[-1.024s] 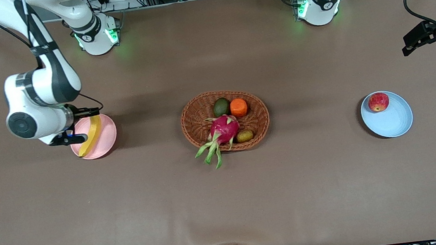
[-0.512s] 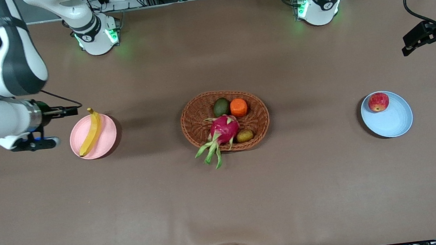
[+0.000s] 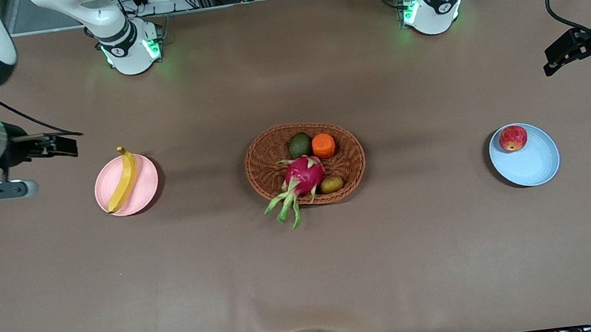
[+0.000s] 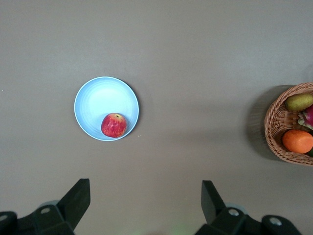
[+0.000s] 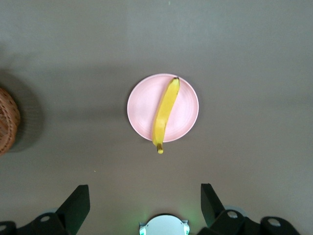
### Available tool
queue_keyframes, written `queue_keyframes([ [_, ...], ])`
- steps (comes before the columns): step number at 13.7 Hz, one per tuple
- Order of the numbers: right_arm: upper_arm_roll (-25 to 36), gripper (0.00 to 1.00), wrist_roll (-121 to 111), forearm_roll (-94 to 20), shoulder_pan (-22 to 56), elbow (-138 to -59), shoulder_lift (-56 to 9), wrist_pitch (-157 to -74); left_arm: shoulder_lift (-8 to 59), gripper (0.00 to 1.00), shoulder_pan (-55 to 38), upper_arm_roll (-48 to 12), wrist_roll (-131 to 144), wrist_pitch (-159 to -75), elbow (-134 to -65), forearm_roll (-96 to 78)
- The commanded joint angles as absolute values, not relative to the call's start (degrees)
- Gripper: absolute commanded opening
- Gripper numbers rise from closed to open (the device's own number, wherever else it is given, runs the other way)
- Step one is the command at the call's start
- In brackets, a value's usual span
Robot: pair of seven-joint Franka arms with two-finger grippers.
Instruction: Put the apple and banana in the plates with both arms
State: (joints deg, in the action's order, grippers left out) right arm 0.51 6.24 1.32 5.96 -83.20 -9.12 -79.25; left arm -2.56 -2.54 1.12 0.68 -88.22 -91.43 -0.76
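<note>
Two plates: pink plate (image 3: 126, 185) toward the right arm's end of the surface (image 3: 309, 277), blue plate (image 3: 524, 155) toward the left arm's end.
Banana (image 3: 123, 179): lies across the pink plate, ends overhanging.
Apple (image 3: 513, 138): in the blue plate, by its rim.
Between them: wicker basket (image 3: 305, 163) holding dragon fruit (image 3: 302, 177), orange fruit (image 3: 323, 145), avocado (image 3: 299, 144).
Right pincer (image 3: 59, 145): raised, clear of the banana; right wrist view shows fingers (image 5: 78, 205) spread.
Left pincer (image 3: 563, 51): raised, clear of the apple; left wrist view shows fingers (image 4: 76, 199) apart.

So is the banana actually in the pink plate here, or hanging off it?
In, mostly: the banana lies across the pink plate, both tips reaching slightly past the rim. The right gripper is open, clear of it.
</note>
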Motion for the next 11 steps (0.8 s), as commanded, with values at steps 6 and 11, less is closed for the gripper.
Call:
queue_keyframes([
  [6,0.7,1.00,0.8,1.8,6.2,-77.2,-9.1,-78.1,-2.0,1.00,-2.8,1.1,1.1,-87.8,-90.3,-0.4],
  [11,0.9,1.00,2.3,1.3,5.7,-78.7,-6.9,-81.7,-2.1,1.00,-2.8,1.1,1.1,-87.8,-90.3,-0.4],
])
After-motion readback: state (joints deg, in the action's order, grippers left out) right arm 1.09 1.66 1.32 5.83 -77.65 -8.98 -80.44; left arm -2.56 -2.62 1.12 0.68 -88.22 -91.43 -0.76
